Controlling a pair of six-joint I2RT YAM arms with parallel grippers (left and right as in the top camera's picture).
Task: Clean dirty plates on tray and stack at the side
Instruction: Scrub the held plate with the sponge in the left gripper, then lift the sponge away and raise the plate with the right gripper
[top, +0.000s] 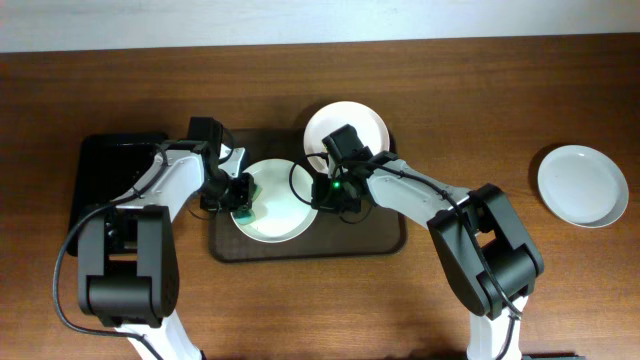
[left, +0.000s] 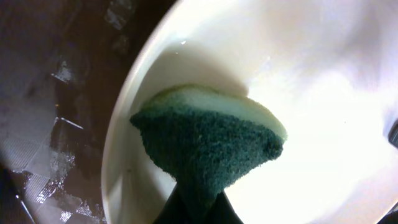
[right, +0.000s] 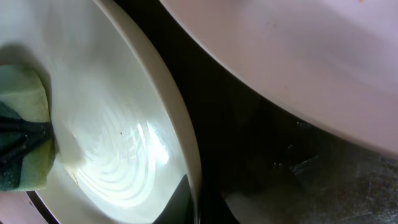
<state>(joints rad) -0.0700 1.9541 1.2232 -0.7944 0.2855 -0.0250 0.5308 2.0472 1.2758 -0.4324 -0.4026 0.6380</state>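
Wood table (top: 300, 310) bears tray (top: 372, 241); left jaws pinch sponge (left: 205, 146); right jaws: cannot tell.

plate (left: 323, 124): glossy, smooth | sponge (left: 211, 149): rough green scourer, pale foam | table (top: 300, 310): wood, matt

Overhead evenly lit and sharp; wrist views blurred close-up, plate (left: 323, 124) glaring white, perhaps overexposed.
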